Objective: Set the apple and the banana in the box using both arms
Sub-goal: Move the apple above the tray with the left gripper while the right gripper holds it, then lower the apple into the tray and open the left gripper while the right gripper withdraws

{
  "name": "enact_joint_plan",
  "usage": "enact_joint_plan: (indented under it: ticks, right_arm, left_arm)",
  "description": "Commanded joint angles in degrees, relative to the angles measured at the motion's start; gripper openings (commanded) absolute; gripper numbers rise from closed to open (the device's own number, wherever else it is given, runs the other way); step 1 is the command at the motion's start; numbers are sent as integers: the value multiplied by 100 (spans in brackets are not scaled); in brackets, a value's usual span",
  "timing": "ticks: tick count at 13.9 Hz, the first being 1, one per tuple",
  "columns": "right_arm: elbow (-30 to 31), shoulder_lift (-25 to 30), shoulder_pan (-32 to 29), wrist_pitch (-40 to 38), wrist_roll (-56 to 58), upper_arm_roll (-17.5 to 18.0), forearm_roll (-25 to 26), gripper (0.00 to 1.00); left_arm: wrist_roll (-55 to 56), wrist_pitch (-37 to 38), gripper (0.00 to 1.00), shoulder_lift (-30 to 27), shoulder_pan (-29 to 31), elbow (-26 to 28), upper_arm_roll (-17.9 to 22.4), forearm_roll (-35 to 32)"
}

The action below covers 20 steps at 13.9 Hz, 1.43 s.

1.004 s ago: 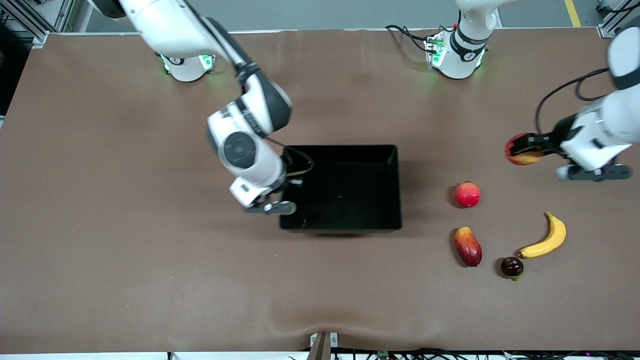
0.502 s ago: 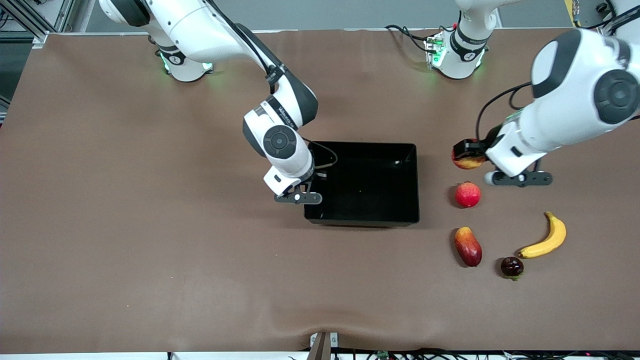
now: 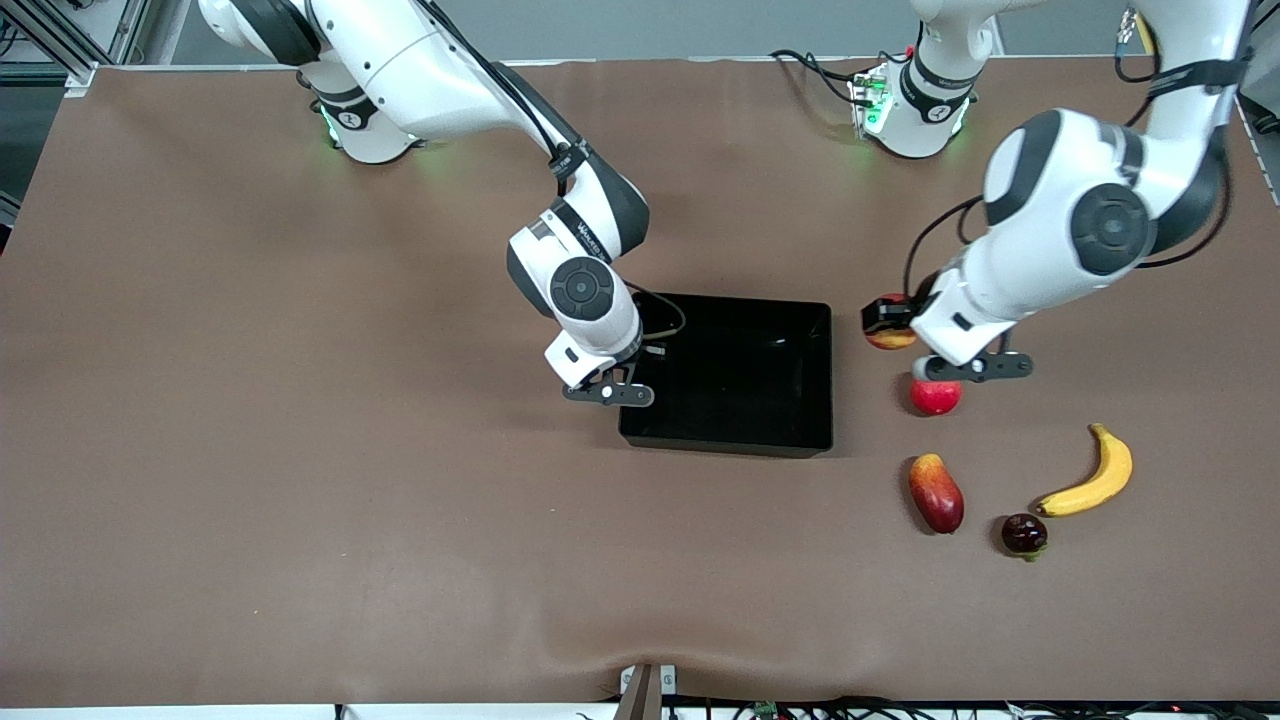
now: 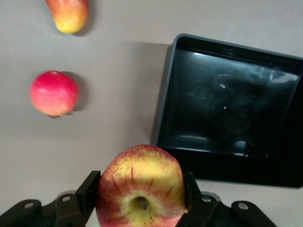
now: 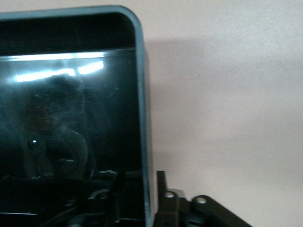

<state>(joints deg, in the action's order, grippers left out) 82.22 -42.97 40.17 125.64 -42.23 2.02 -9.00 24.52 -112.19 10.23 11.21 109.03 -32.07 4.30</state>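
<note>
One gripper closed on fruit, one opening at the tray wall.
The banana [image 3: 1092,474] lies on the table; the right gripper [image 3: 640,352] opens at the box [image 3: 725,440] wall; the left gripper [image 4: 140,195] clamps the apple [image 4: 140,187] above the table beside the box.

Apple [image 4: 140,187] gripped aloft beside empty box [image 3: 826,380]; banana [image 3: 1093,476] on table.

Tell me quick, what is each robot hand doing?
Left gripper: shut on the apple, over the table beside the box.
Right gripper: fingers opening at the box's wall.
</note>
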Motion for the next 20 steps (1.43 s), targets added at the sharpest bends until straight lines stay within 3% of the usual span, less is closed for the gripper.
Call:
enact_joint_plan:
  ticks: [1,8,11,15,20]
  right_arm:
    - [-57,-1,88,40,-66,-44,-119,100]
    - [-75,305,-184,-39,284,-61,-93,100]
    - [-40,622,-658,-486,916,-61,-93,100]
    - [249,1122,-1439,-988,1839,-70,-93,100]
    - [795,1826,-2556,-1330,3149,-79,-67,100]
  left_arm:
    - [561,-600,0,-48,-197,416,-53,0]
    - [2011,-1682,0,523,-646,585,-45,-87]
    - [2914,-1797,0,953,-813,479,-53,-965]
    - [3199,-2016,0,1341,-1015,444,-45,-1194]
    - [3954,-2043,0,1806,-1226,435,-36,-2073]
